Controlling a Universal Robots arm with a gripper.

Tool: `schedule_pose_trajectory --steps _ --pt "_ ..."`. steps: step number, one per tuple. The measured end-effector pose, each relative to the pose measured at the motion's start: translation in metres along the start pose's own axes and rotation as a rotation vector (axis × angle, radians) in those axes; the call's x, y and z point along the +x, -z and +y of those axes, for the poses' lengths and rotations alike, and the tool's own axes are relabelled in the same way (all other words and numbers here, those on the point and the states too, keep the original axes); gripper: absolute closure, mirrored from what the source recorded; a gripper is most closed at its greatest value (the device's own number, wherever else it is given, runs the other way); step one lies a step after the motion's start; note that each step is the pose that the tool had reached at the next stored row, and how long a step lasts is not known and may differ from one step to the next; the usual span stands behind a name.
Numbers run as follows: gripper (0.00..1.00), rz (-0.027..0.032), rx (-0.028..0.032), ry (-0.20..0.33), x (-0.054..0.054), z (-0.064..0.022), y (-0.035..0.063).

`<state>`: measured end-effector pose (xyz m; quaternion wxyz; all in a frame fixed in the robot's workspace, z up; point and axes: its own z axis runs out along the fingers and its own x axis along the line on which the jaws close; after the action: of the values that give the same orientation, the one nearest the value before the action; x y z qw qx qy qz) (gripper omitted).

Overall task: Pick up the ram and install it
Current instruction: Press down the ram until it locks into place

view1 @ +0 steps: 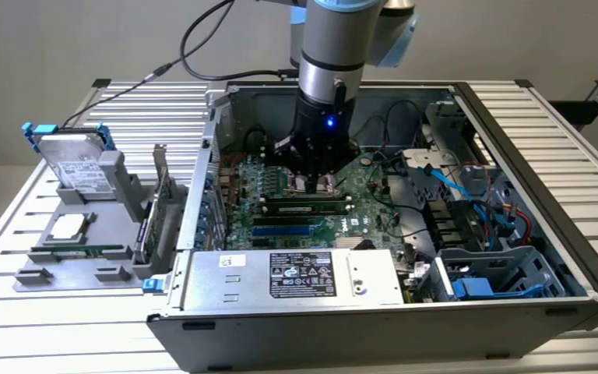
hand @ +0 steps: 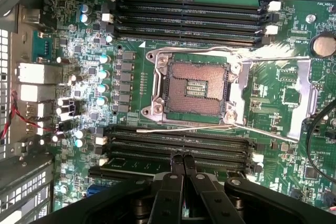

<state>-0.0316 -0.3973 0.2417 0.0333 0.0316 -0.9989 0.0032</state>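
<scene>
My gripper [view1: 314,185] hangs inside the open computer case, low over the motherboard [view1: 278,167]. In the wrist view its two black fingers [hand: 176,174] are pressed together, and the gripper [hand: 182,158] is shut with nothing visible between them. The tips sit over the long black memory slots [hand: 178,142] beside the open CPU socket [hand: 193,85]. In the exterior view the ram [view1: 301,207], a long narrow green stick with dark chips, lies along one of these slots just in front of the gripper. Whether the fingertips touch it I cannot tell.
A grey fixture [view1: 71,269] at the exterior view's left holds a hard drive [view1: 75,167], a tall green card with a bracket [view1: 159,199] and a thin green strip [view1: 79,251]. A power supply [view1: 299,274], cables [view1: 466,187] and case walls surround the motherboard.
</scene>
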Motion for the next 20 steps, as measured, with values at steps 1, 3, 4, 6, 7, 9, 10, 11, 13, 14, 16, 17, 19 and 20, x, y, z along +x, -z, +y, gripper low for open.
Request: schedule_pose_trajectory --steps 1,3,4,6,7,9,10,11,13,14,16,17,19,20 --pt "0.9 -0.0005 0.0006 0.0 0.0 -0.001 0.0001" --pt "0.9 -0.0014 0.002 0.0 0.001 -0.0031 0.0005" --pt "0.9 -0.0019 0.0025 -0.001 0.001 -0.004 0.0007" --pt "0.9 -0.0028 0.0037 -0.001 0.002 -0.0059 0.0011" --pt "0.9 -0.0033 0.0043 -0.001 0.002 -0.0068 0.0013" --pt "0.9 -0.0045 0.0052 -0.001 0.002 -0.0084 0.0016" --pt "0.9 -0.0053 0.0056 -0.002 0.002 -0.0089 0.0018" --pt "0.9 -0.006 0.0057 -0.002 0.003 -0.0093 0.0019" --pt "0.9 -0.0074 0.0059 -0.003 0.003 -0.0099 0.0022" --pt "0.9 -0.0082 0.0059 -0.003 0.004 -0.0102 0.0022" --pt "0.9 -0.0095 0.0059 -0.003 0.005 -0.0112 0.0023" --pt "0.9 -0.0101 0.006 -0.003 0.005 -0.0116 0.0023" --pt "0.9 -0.0116 0.0061 -0.003 0.007 -0.0125 0.0023" --pt "0.9 -0.0123 0.0061 -0.003 0.008 -0.0129 0.0022"
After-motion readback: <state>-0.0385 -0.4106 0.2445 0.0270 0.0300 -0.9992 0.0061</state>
